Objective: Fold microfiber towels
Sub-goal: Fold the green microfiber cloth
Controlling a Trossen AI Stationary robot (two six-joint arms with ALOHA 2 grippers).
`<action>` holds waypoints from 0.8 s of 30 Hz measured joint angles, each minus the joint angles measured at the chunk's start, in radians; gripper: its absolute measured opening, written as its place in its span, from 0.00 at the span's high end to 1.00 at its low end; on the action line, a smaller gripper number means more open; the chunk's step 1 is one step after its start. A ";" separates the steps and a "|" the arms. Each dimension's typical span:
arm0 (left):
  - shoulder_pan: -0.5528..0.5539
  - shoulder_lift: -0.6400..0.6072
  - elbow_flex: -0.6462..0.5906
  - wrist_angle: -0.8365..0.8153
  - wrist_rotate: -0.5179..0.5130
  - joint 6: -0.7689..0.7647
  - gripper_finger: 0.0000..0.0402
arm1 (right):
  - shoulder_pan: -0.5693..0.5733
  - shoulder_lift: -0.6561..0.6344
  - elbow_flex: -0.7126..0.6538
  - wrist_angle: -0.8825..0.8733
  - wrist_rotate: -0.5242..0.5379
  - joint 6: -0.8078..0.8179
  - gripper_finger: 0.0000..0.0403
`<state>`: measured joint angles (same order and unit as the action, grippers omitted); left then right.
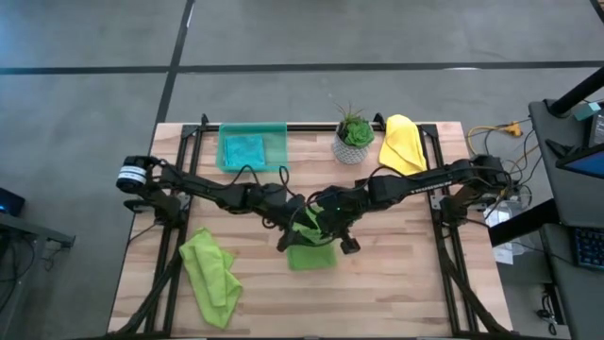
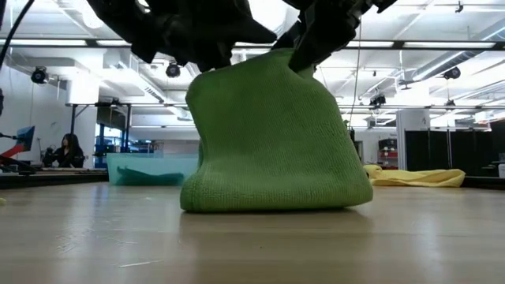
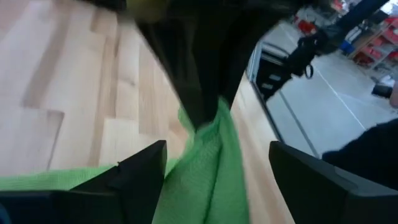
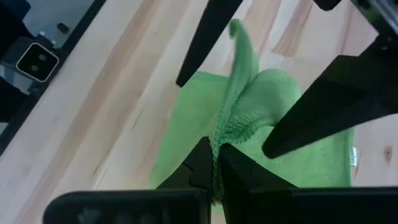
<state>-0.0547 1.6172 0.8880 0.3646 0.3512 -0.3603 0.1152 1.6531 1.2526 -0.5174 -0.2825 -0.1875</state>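
- My right hand point(image 4: 214, 165) is clamped on an edge of a lime green towel point(image 1: 311, 247), holding it lifted at the middle of the surface point(image 1: 396, 283); in the low view its lower edge rests on the wood.
- My left hand point(image 3: 214, 168) has its fingers spread wide on either side of the same cloth, gripping nothing.
- I judge this towel mid-fold: part lies flat, part hangs from my right hand.
- The second lime green towel point(image 1: 212, 274) lies crumpled at about 8 o'clock, unfolded.
- The yellow towel point(image 1: 401, 144) sits bunched at about 1 o'clock, beside the small potted plant point(image 1: 354, 135), also unfolded.
- The teal towel point(image 1: 243, 149) lies in the see-through green tray point(image 1: 274, 137) at about 11 o'clock; whether it is folded I cannot tell.
- By my reckoning most of the job remains.
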 joint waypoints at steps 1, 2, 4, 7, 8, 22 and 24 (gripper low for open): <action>0.001 0.000 0.001 -0.027 0.009 0.000 0.33 | 0.002 0.000 0.001 -0.005 0.004 0.001 0.98; 0.002 0.000 0.001 -0.048 0.014 0.000 0.34 | 0.004 0.000 0.002 -0.007 0.006 0.001 0.98; 0.003 -0.001 0.002 -0.077 0.018 0.000 0.36 | 0.011 -0.001 0.002 -0.013 0.016 0.004 0.98; 0.003 -0.005 -0.001 -0.107 0.051 0.000 0.38 | 0.017 -0.001 0.002 -0.014 0.023 0.004 0.98; 0.003 -0.006 -0.001 -0.118 0.063 -0.001 0.39 | 0.018 -0.001 0.002 -0.014 0.023 0.005 0.98; 0.001 -0.013 0.000 -0.197 0.084 -0.060 0.44 | 0.012 -0.001 0.001 -0.035 0.075 0.050 0.98; 0.001 -0.017 -0.002 -0.197 0.085 -0.077 0.44 | 0.008 -0.001 0.001 -0.038 0.076 0.064 0.98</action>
<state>-0.0536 1.6004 0.8863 0.1672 0.4363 -0.4371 0.1232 1.6520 1.2532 -0.5553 -0.2070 -0.1234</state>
